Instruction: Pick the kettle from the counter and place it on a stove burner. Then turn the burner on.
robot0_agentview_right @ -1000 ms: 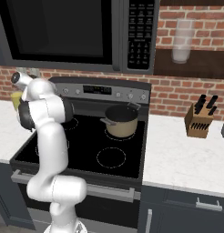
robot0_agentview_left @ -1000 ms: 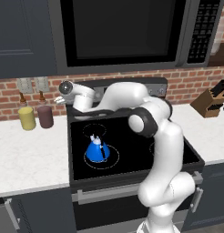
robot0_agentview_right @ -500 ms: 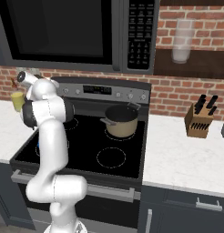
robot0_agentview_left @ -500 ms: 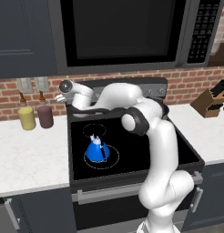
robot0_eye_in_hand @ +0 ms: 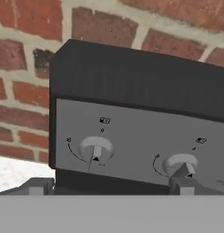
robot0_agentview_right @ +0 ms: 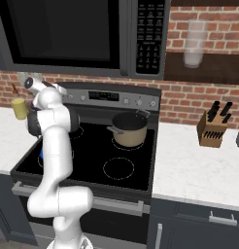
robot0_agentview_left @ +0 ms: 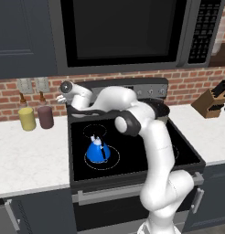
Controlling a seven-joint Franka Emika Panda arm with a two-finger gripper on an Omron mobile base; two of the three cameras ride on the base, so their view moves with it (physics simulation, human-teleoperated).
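Item: kettle [robot0_agentview_left: 98, 150], blue, standing on the stove burner [robot0_agentview_left: 115, 161], well below and nearer the base than the gripper [robot0_agentview_left: 63, 93]. Placing judged done; the step in hand is turning the burner on.

Item: gripper, raised at the left end of the stove's back panel [robot0_eye_in_hand: 145, 141], jaws spread wide, holding nothing.

Item: left knob [robot0_eye_in_hand: 96, 148], ahead of the gap between the fingertips; right knob [robot0_eye_in_hand: 180, 164] just ahead of the right fingertip. Which one governs the kettle's ring cannot be told (markings too small).

Next move calls for: advance onto the correct knob, close, twist.

Views: hand view gives knobs; left base view gives kettle; right base view gives tan pot [robot0_agentview_right: 130, 130].
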